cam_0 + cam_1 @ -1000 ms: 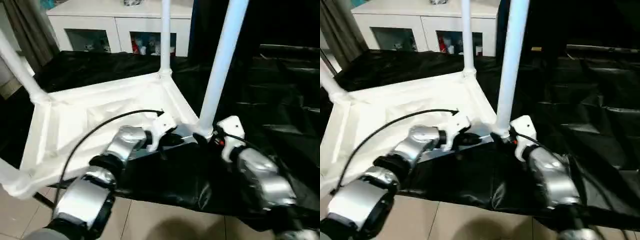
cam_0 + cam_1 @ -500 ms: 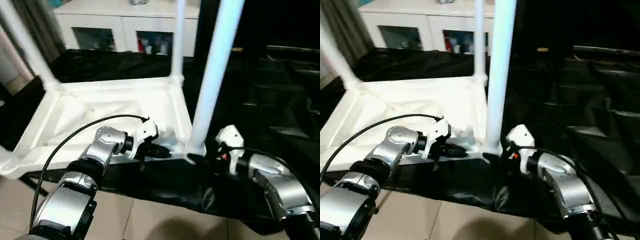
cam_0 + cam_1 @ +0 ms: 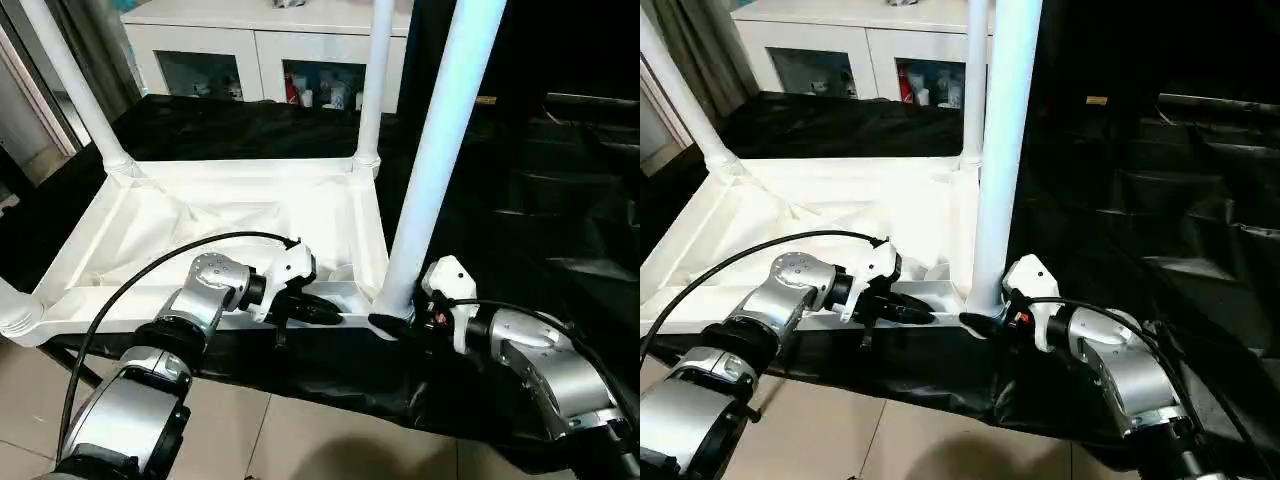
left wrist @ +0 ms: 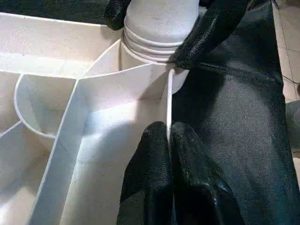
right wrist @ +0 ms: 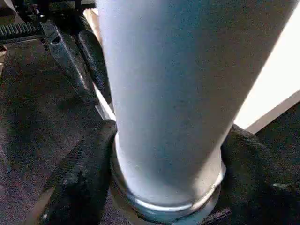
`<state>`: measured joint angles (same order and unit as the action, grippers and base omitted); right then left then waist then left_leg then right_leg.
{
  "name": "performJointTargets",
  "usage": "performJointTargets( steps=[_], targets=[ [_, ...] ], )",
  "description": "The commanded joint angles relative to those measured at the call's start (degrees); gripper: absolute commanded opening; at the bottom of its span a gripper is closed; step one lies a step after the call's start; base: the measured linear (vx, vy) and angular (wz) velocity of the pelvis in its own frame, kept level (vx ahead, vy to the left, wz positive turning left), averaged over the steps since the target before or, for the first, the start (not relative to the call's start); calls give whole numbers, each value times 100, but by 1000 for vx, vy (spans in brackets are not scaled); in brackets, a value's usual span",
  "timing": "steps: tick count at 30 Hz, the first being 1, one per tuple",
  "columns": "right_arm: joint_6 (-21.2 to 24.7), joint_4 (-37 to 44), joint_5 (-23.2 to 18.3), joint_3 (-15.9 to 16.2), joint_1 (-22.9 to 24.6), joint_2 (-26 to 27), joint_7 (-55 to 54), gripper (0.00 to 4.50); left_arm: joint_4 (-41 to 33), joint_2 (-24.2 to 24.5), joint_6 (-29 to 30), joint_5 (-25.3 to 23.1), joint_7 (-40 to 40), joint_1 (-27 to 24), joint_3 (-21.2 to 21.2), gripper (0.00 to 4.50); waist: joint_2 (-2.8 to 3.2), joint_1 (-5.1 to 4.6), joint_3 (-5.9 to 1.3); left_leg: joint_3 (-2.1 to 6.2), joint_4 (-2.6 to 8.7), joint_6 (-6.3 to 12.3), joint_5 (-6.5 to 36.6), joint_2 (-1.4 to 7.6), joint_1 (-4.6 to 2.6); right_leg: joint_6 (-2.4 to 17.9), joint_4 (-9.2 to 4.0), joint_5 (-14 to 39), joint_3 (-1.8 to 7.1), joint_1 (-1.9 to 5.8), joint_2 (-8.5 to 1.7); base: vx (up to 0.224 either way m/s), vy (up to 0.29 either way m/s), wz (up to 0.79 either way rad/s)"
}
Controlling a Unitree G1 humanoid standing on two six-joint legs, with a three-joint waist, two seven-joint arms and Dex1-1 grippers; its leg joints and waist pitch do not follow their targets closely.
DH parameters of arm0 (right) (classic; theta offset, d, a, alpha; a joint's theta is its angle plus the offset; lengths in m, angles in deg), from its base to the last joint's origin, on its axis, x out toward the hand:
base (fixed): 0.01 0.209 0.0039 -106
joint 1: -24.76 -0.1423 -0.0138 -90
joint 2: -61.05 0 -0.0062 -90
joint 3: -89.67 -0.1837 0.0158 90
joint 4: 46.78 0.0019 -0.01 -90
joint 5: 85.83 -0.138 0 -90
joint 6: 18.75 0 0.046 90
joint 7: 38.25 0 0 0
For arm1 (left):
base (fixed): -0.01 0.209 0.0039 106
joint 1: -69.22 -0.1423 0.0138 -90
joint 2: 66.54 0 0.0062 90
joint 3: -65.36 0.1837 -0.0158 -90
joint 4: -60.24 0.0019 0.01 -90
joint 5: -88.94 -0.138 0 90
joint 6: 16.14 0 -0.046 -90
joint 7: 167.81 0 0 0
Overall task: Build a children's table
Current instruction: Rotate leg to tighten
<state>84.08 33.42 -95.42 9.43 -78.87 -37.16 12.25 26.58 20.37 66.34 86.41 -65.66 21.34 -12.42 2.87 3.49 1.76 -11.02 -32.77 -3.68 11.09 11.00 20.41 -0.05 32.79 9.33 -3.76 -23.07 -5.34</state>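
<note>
Nearest: left hand (image 3: pixel 322 312) pinched together on the thin near rim of the upturned white ribbed plastic tabletop (image 3: pixel 200 225), steadying it. Just beside, right hand (image 3: pixel 977 322) clamped around the base of the near-corner white tapered tube leg (image 3: pixel 432 165), seating it. Long axis upright. Beyond: tabletop underside-up on black-draped worktop (image 3: pixel 560 215).

1. The near leg (image 3: pixel 430 170) is standing right between my right gripper (image 3: pixel 392 322) fingers, blocking them.
2. The table's thin wall (image 4: pixel 167 101) is sitting between my left gripper (image 3: pixel 322 312) fingers.
3. Open room is lying inside the upside-down top (image 3: pixel 200 225), between the standing legs.
</note>
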Motion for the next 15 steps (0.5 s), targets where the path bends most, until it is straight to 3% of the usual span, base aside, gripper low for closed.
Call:
performJointTargets(
  steps=[1,4,6,9,10,15],
  targets=[
    [-63,-38,6,131,-55,59,82,280,-124,-66,39,140,-97,-103,-1,0,-138,11,-292,55,338,545,1011,206,9,1287,-346,1417,203,301,-298,0,0,0],
    [-75,-72,-19,83,-18,141,-19,277,-146,-53,45,123,-79,-127,4,0,-133,8,-296,52,333,549,1005,203,9,1302,-342,1382,202,299,-297,0,0,0],
    [-109,-231,11,-32,9,326,-357,275,-29,-114,7,-5,395,-81,-10,0,-128,3,-288,54,339,529,1042,200,12,1286,-352,1458,199,297,-296,0,0,0],
    [-185,-379,100,-108,26,500,-716,274,115,-217,-16,-102,872,-7,-39,0,-135,-32,-262,62,360,401,1321,184,-6,1155,-415,1977,201,270,-297,0,0,0],
    [-193,-522,179,-186,13,672,-1096,274,207,-303,-18,-161,1184,44,-50,0,-114,-53,-246,66,372,319,1451,177,-27,1061,-456,2240,202,240,-293,0,0,0],
    [-227,-1146,335,-491,-186,1535,-2583,274,606,-831,138,-398,2537,320,-38,0,-116,-150,-228,101,403,128,1840,148,-69,863,-523,2782,185,205,-287,0,0,0]
  ],
)
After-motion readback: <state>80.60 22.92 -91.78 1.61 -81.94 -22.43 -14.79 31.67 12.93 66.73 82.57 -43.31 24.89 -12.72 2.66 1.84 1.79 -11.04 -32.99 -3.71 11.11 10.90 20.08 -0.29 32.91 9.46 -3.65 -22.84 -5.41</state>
